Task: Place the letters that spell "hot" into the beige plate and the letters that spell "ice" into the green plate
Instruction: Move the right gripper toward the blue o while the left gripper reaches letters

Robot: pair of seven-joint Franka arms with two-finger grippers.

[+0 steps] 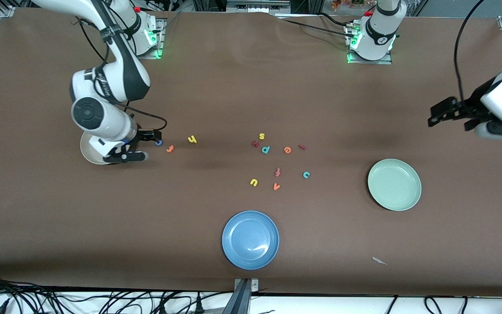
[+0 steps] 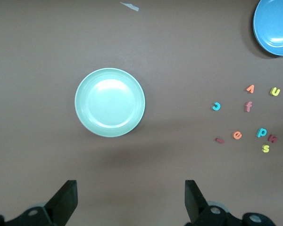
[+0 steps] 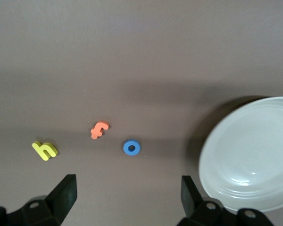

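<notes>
1. The right tool (image 1: 140, 146) hangs low over the tabletop (image 1: 251, 87) at the right arm's end, partly over the beige plate (image 3: 254, 155). Its fingers are spread wide and grasp nothing.
2. The blue o (image 3: 131, 147), orange t (image 3: 99, 130) and yellow h (image 3: 45, 150) lie in a short row on the bare tabletop just beside the beige plate, none in it yet. That grouping beside their plate probably explains the right tool's place: the o is nearest it and looks the likeliest first pick.
3. The left tool (image 1: 447, 114) is moving high up in the air at the left arm's end, released and empty, looking down on the green plate (image 2: 110, 102), which holds nothing.
4. The dark red i (image 1: 302, 147), orange e (image 1: 287, 149) and teal c (image 1: 306, 175) lie mid-tabletop among the loose letters, well apart from the green plate.
5. The blue plate (image 1: 250, 239) sits nearest the front camera, empty.
6. In the front view the right arm covers most of the beige plate, and the o is half hidden at the fingertip. The small dark red letter beside the teal p (image 1: 266, 149) is a k.
</notes>
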